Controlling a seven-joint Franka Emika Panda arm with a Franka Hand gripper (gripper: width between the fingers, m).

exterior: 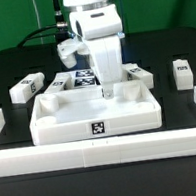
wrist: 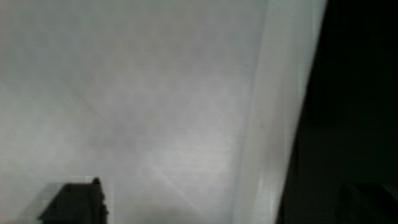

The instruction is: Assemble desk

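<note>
The hand [exterior: 106, 85] hangs with its fingers spread wide and nothing between them, low over the rear part of the desk tabletop [exterior: 60, 127], which lies directly beneath it. The tabletop's long axis runs across the exterior view. Its rear rim seems to sit beneath the gap between the fingertips, though the hand hides that spot, and the nearest leg [exterior: 138, 73] lies on the worktop just to the exterior view's right.

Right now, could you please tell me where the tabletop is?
In the exterior view, the tabletop sits centrally, just behind the low border wall and directly beneath the gripper.
</note>
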